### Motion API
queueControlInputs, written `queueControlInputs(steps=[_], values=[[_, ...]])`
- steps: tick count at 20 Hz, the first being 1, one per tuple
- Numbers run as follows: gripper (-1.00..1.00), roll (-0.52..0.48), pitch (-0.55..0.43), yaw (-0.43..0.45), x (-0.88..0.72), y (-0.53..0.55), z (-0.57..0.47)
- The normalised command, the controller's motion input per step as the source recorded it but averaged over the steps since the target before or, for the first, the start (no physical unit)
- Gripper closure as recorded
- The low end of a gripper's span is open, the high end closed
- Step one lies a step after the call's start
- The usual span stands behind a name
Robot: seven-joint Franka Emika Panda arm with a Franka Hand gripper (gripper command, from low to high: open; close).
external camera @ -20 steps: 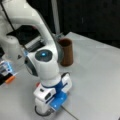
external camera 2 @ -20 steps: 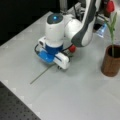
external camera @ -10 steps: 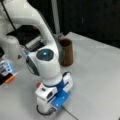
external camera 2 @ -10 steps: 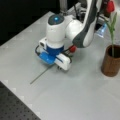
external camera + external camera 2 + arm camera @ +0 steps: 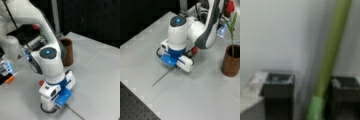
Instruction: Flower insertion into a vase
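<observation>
brown vase [image 5: 230,63] upright, flower stem [image 5: 162,77] flat

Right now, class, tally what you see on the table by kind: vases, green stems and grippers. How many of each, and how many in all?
Vase: 1
Green stems: 2, the standing stem in the vase and the lying stem flat on the table
Gripper: 1, closing, down at the table with the lying stem between its fingers
Total: 4

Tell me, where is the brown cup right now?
The vase stands upright on the table at a front view's right edge, apart from the gripper, with a green stem in it.
</observation>
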Motion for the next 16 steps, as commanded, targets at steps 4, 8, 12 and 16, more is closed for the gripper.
queueControlInputs(steps=[4,8,12,16], values=[[1.0,-0.019,-0.035,-0.045,0.19,-0.04,-0.35],[1.0,-0.034,-0.008,-0.065,0.15,0.02,-0.25],[1.0,-0.047,0.063,-0.062,0.03,0.09,0.04],[1.0,-0.077,0.121,-0.03,-0.11,0.18,0.51]])
